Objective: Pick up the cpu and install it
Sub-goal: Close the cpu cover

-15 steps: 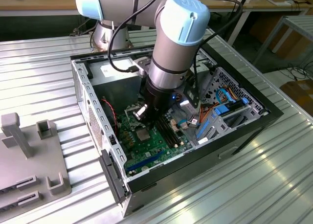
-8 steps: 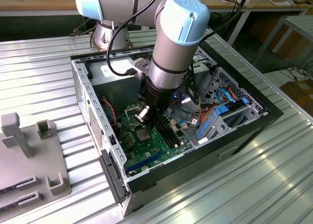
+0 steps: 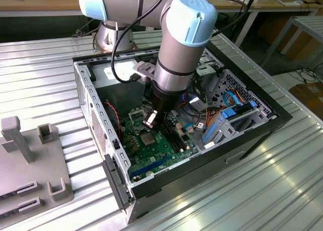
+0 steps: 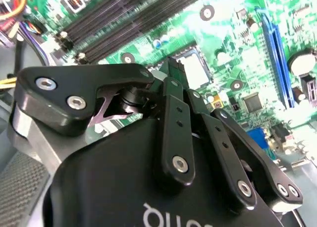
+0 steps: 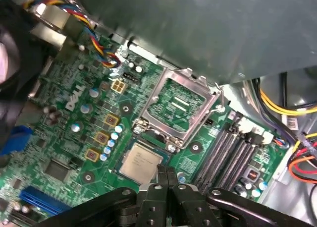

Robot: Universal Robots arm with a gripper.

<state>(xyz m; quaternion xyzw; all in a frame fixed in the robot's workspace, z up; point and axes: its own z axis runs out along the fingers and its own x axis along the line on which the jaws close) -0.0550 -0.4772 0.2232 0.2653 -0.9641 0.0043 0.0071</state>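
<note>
**A:** The gripper (image 5: 166, 173) is low over the motherboard (image 5: 74, 133). In the first wrist view its two fingertips are pressed together with nothing between them, so that's an empty pincer.

**B:** And the cpu (image 3: 147, 138)?

**A:** Lying flat in the socket, beside its open frame (image 3: 135, 118). In the exterior view, with the frame as clock centre, the chip sits just beside it at about five o'clock. The memory slots (image 3: 174, 135) run at three o'clock from the chip.

**B:** How close are the tips?

**A:** Right at the chip's edge in the first wrist view. I can't tell whether they're touching it or hanging just above.

**B:** So what makes this pick a good one?

**A:** My read is that the fingers want to spread wider than the chip and straddle two opposite edges, square to them. A skewed bite could twist it.

**B:** Any hazards?

**A:** Little round capacitors (image 5: 114, 136) crowd one side, so I'd keep the tips clear of those. Use a light squeeze on the edges only, and lift level with no dragging across the board.
</note>
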